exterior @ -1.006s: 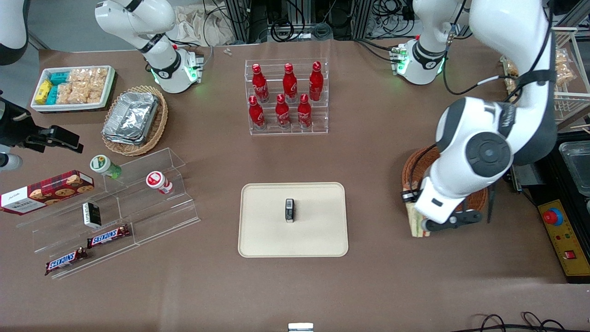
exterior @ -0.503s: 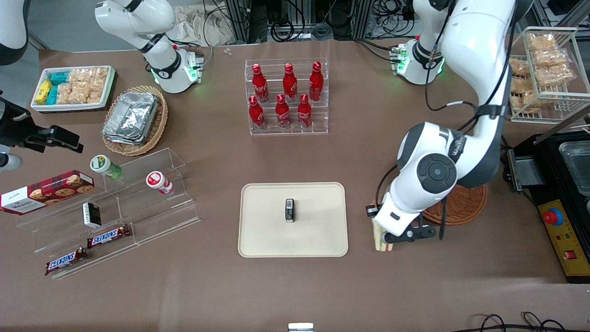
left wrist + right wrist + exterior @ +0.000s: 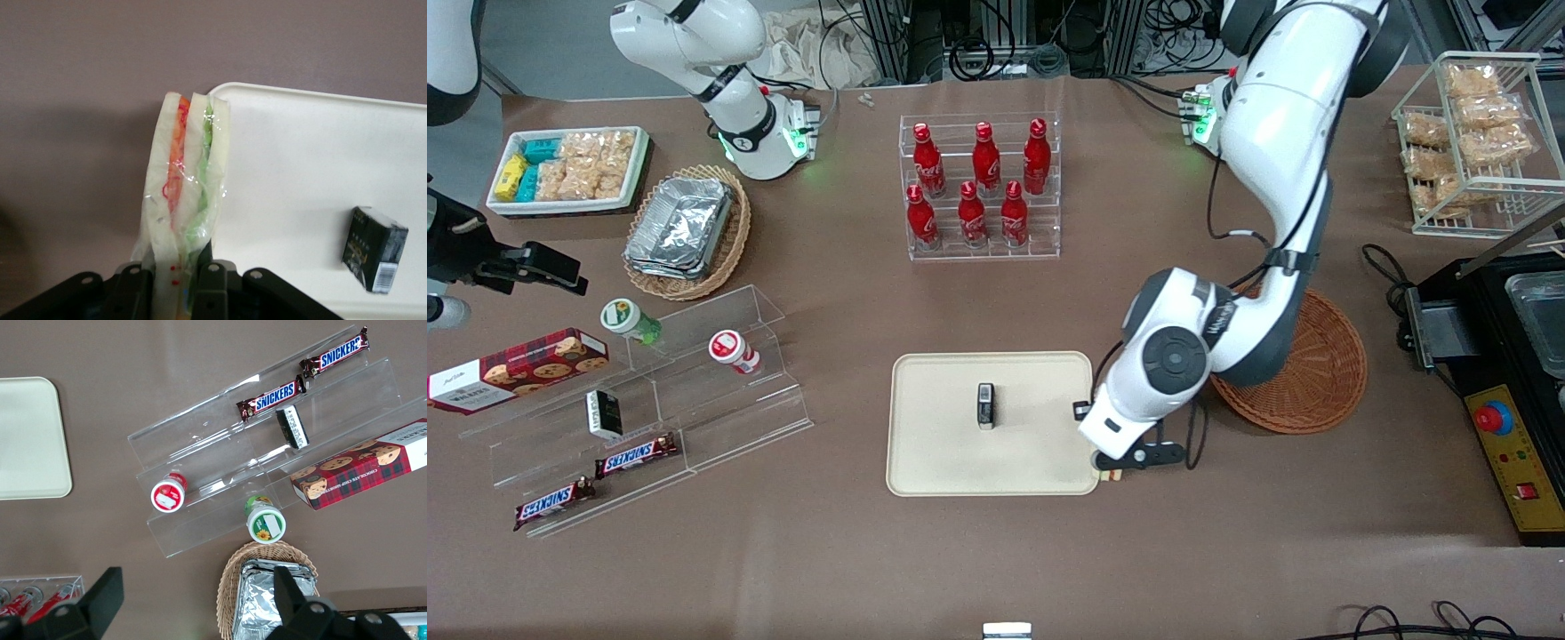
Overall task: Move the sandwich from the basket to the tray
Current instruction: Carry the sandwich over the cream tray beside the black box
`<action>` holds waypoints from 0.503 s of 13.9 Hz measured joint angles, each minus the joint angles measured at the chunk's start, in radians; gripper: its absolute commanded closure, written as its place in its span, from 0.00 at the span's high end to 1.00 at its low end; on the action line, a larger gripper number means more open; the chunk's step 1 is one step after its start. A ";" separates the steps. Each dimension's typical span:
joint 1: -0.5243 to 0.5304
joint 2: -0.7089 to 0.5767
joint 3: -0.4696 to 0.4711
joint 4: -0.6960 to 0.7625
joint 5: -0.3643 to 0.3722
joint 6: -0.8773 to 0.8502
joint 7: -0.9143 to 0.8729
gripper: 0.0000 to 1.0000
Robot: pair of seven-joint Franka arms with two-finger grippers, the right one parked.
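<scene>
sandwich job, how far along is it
Done: the sandwich is out of the basket. In hand: the pincer is shut on it, holding it at the front right corner of the tray. Left: carry it over the tray, clear of the dark block, set it down and release.

My gripper (image 3: 1110,469) w/ sandwich (image 3: 183,200) over brown table (image 3: 996,551); on table: tray (image 3: 943,462), basket (image 3: 1316,373), bottle rack (image 3: 980,249), clear shelf (image 3: 720,418).

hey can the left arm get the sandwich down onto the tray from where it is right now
Probably yes. The gripper, shut on the sandwich, hangs by the tray's front right corner. The only thing on the tray is a small dark box at its middle, with bare surface around it.
</scene>
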 measured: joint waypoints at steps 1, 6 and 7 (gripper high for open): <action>-0.011 0.018 0.000 0.018 0.008 0.000 -0.018 0.25; -0.029 0.093 0.000 0.097 0.013 0.000 -0.045 0.25; -0.034 0.116 0.000 0.124 0.013 0.000 -0.055 0.25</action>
